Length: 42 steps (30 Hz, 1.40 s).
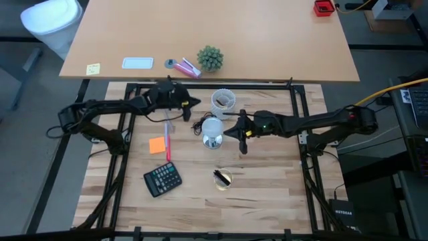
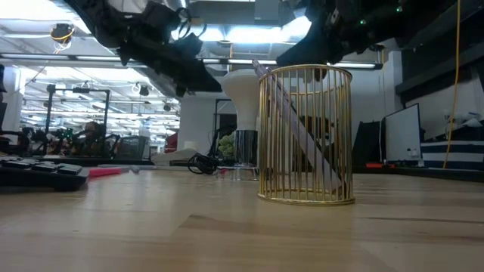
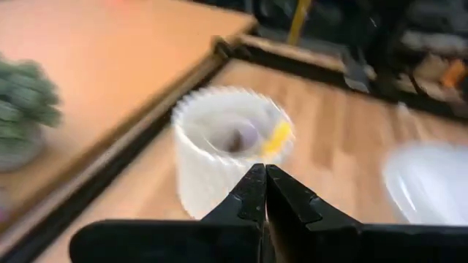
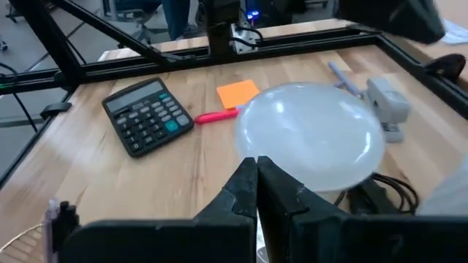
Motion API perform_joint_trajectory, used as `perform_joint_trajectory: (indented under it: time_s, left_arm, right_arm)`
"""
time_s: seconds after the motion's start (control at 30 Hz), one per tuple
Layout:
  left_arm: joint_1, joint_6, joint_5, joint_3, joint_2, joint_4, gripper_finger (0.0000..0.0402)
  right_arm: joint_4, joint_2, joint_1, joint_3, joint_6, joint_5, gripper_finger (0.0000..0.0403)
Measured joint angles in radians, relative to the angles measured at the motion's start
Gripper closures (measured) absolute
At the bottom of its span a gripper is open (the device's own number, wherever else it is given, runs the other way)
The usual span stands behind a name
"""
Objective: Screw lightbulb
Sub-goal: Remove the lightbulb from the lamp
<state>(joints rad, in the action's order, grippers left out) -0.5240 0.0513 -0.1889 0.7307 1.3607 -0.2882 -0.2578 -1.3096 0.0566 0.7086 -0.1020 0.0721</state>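
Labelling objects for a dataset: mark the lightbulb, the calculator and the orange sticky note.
lightbulb [image 4: 311, 135]: right wrist view, middle of its white dome.
calculator [image 1: 162, 179]: high view, centre of its keypad.
orange sticky note [image 1: 158, 145]: high view, middle of the sheet.

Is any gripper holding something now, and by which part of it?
Nothing is held. The left gripper and the right gripper are both shut with nothing between them; the lightbulb stands free in its socket.

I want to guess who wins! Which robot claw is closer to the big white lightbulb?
Right. The right gripper sits just beside the white round lightbulb standing in its silver socket; the left gripper hangs farther off, near the pale ribbed cup.
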Motion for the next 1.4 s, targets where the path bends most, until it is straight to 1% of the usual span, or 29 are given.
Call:
perform_joint_trajectory:
  time_s: [0.17,0.3,0.57,0.73,0.8,1.07,1.27,1.4]
  left_arm:
    - [0.053,-0.049,-0.015,0.0,0.02,0.023,0.0399]
    - [0.104,-0.078,-0.015,0.0,0.021,0.025,0.0399]
    - [0.179,-0.074,-0.011,0.0,0.022,0.072,0.0399]
    - [0.221,-0.074,0.001,0.0,0.022,0.071,0.0399]
    - [0.235,-0.074,0.011,0.0,0.022,0.071,0.0399]
    - [0.266,-0.008,0.019,0.0,0.02,0.078,0.0399]
    - [0.27,0.044,0.012,0.002,0.017,0.124,0.0399]
    - [0.276,0.067,-0.005,0.001,0.02,0.162,0.0399]
  right_arm:
    - [-0.064,-0.064,-0.026,0.0,0.001,-0.011,0.0398]
    - [-0.059,-0.09,-0.027,0.0,-0.002,-0.036,0.0398]
    - [-0.062,-0.091,-0.026,0.0,-0.002,-0.039,0.0398]
    - [-0.048,-0.091,-0.026,0.0,-0.008,-0.105,0.0398]
    - [-0.043,-0.091,-0.026,0.0,-0.009,-0.107,0.0398]
    - [-0.01,-0.088,-0.027,0.0,-0.037,-0.152,0.0398]
    - [-0.005,-0.088,-0.027,0.0,-0.049,-0.187,0.0398]
    - [-0.003,-0.088,-0.025,0.0,-0.05,-0.23,0.0398]
